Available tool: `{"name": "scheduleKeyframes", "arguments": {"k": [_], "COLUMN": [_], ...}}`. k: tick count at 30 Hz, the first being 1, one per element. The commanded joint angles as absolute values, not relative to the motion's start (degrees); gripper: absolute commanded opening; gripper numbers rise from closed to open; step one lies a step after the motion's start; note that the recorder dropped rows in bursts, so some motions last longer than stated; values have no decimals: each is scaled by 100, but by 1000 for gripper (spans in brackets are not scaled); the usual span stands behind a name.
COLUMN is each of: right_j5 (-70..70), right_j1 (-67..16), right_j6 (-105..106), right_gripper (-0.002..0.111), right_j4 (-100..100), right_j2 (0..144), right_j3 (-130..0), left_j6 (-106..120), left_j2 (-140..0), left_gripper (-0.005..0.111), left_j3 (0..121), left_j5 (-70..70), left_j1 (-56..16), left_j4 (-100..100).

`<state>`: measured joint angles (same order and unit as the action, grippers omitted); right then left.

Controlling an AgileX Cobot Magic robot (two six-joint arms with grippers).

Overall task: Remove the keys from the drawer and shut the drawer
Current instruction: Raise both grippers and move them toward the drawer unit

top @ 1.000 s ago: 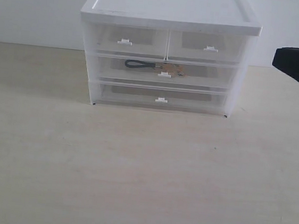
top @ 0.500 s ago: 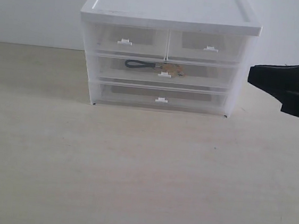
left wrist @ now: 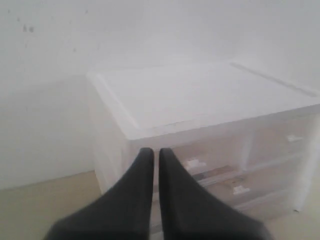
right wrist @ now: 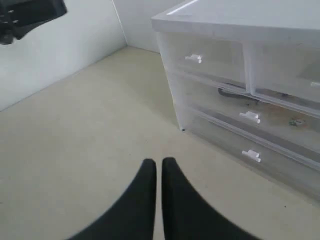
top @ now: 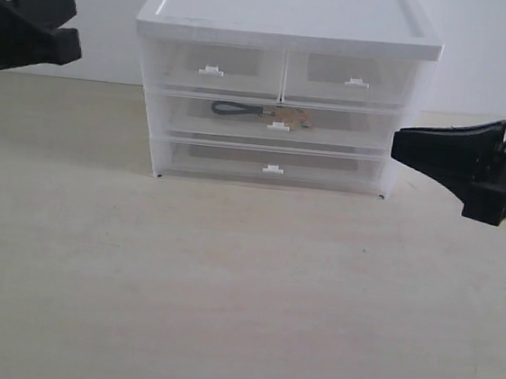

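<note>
- two black grippers are in view and neither holds anything. the left gripper [left wrist: 155, 151] hangs well apart from the white plastic drawer unit [top: 290, 12], off its left side, jaws pressed together. the right gripper [top: 399, 143] is near the unit's right side, about level with the middle row, jaws likewise pressed together.
- the keys [top: 263, 112], a small bunch of gold rings on a black braided loop strap, lie inside the upper full-width translucent plastic drawer [top: 350, 127]. it is pushed fully in. the strap points left and the rings sit behind the small white tab handle [top: 278, 126].
- the drawer looks light and should slide easily. its tab is tiny and probably slick, so it needs a square pinch or hook. the unit may creep forward across the pale wooden desk [top: 225, 286] when pulled.
- the keys should be light and floppy. the braided strap is the softest and surest place to take hold; the hard rings could slip and will dangle.
- the frosted drawer front blurs the keys, so the rings and charms cannot be counted. whether the strap lies flat cannot be told.
- both arms are cut off at the picture edges, and the drawer's depth is hidden.
</note>
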<state>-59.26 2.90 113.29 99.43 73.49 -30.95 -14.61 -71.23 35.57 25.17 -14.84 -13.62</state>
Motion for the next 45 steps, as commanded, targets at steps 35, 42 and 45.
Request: {"name": "scheduleKeyframes", "arguments": {"k": [35, 42, 45], "right_j5": [-2194, -2194, -2075], "right_j1": [-2135, -2135, -2135], "right_j6": [10814, 10797, 10861], "right_gripper": [0, 0, 0], "right_j4": [9995, 9995, 9995], "right_j2": [7389, 7389, 7389], "right_j3": [-3354, -3354, -3354], "left_j6": [-1173, -1200, -1200], "left_j2": [-10583, -10729, -10729], "left_gripper": [4, 4, 4], "left_j3": [5519, 5567, 5567], "left_j5": [3683, 3702, 3728], "left_j1": [-1656, -1656, -1656], "left_j4": [-1993, -1819, -1819]}}
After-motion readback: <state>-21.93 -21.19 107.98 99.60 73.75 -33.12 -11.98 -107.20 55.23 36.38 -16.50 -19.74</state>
